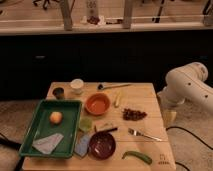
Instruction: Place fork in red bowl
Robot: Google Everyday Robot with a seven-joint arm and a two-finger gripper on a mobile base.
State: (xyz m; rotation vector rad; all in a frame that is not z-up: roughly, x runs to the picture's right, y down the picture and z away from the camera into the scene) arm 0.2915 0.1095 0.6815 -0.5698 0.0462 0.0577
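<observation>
The fork is slim and silver and lies flat near the table's right front, its tines pointing left. The red bowl is orange-red, looks empty and stands mid-table, to the left of and behind the fork. My white arm is folded off the table's right side. My gripper hangs well above table height beside the table's right edge, to the right of the fork and apart from it.
A dark maroon bowl stands at the front. A green tray at the left holds an orange and a cloth. A dark-headed utensil, a white cup, a dark cup, dried pieces and a green pepper are there too.
</observation>
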